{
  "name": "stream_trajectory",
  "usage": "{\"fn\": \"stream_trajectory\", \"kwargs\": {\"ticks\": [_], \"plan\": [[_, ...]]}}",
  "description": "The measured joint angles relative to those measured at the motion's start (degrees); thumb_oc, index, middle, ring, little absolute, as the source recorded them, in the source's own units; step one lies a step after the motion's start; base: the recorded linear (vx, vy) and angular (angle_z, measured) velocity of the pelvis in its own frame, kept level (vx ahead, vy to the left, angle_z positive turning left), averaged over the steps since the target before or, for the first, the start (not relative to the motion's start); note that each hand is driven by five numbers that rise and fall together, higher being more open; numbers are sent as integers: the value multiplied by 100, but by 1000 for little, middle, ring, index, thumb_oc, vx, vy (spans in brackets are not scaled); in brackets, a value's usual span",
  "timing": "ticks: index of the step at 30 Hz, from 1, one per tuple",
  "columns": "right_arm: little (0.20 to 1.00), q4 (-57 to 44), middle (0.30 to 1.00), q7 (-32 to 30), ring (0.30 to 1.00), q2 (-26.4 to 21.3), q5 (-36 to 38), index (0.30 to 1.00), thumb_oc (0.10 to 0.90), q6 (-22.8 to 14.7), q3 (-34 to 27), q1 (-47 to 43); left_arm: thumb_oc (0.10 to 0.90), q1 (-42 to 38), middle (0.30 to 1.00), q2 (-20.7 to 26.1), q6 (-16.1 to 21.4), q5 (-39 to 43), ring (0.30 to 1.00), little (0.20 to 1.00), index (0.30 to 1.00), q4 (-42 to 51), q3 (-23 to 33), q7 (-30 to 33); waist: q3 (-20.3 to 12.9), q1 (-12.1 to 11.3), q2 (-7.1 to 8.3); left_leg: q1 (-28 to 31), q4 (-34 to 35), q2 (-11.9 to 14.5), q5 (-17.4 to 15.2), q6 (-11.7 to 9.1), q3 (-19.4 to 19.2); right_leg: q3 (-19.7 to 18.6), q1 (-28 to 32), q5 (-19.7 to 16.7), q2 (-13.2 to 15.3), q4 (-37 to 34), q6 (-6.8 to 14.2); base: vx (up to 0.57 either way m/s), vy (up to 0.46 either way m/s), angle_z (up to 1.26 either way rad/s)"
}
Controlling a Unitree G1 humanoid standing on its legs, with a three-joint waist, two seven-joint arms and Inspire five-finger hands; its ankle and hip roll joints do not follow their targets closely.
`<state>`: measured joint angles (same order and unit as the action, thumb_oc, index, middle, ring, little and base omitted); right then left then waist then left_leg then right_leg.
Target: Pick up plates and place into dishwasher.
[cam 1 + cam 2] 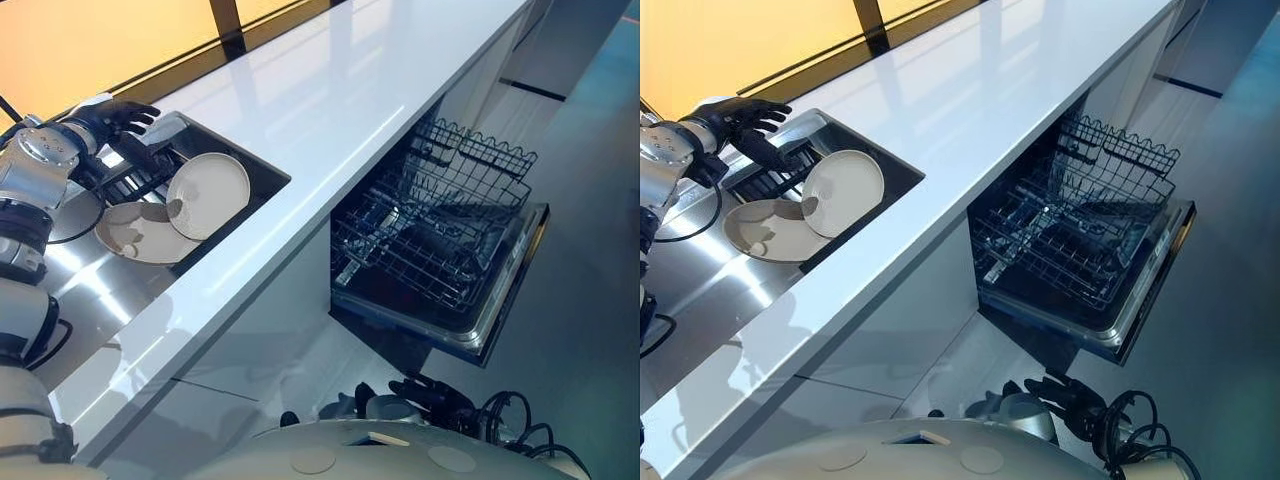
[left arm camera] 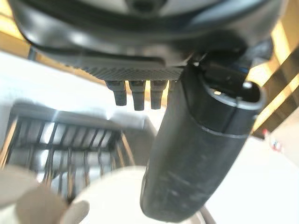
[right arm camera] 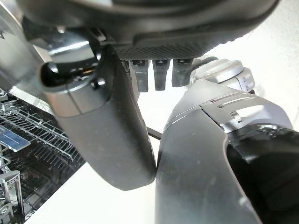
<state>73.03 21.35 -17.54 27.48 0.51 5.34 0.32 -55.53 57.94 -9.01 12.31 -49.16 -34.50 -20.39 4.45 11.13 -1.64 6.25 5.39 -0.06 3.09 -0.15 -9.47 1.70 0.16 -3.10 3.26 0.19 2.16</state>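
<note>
Left eye view: left hand (image 1: 120, 118) spread over the sink (image 1: 265, 188), upper plate (image 1: 208, 195) half hiding lower plate (image 1: 135, 238)

No legible text, labels, numbers or signs: plates (image 1: 208, 195), dishwasher rack (image 1: 440, 235) and tabletop (image 1: 330, 110) are all plain.

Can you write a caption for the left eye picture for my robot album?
Robot's open left hand hovers over the sink by two plates; the dishwasher stands open nearby.
</note>
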Motion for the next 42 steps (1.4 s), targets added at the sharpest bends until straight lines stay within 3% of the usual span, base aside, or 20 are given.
{"fn": "stream_trajectory", "kwargs": {"ticks": [4,20,26,34,42], "plan": [[900,-11,900,10,900,-25,0,900,800,-44,-36,-46,800,0,900,-105,-218,160,900,900,900,-10,-2,-271,164,-2,7,-15,-2,-36,-6,46,-33,-14,-15,-8,53,13,52,26,37,0],[900,-36,900,28,900,-136,12,900,800,-137,-41,-79,800,-21,900,-142,-222,127,900,900,900,-626,-9,-629,458,17,132,13,-2,-178,-62,197,-34,19,-60,46,207,203,155,29,-1,0],[900,-32,900,28,900,-136,11,900,800,-152,-39,-53,800,-29,900,-209,-221,339,900,900,900,-712,61,-302,532,67,240,51,-6,-199,-56,217,-52,9,-63,69,227,288,187,32,-31,0],[900,-26,900,29,900,-135,-65,900,800,-148,3,119,800,-29,900,-687,-242,1039,900,900,900,-906,362,-103,607,140,372,141,-1,-187,-83,253,-125,-64,-60,67,210,406,189,25,-31,-5],[900,-3,900,27,900,-124,-120,900,800,-144,19,529,800,-29,900,-848,-350,1251,900,900,900,-1038,556,286,612,267,383,177,-1,-192,-97,273,-172,-102,-66,38,206,410,234,39,-37,-5]]}}
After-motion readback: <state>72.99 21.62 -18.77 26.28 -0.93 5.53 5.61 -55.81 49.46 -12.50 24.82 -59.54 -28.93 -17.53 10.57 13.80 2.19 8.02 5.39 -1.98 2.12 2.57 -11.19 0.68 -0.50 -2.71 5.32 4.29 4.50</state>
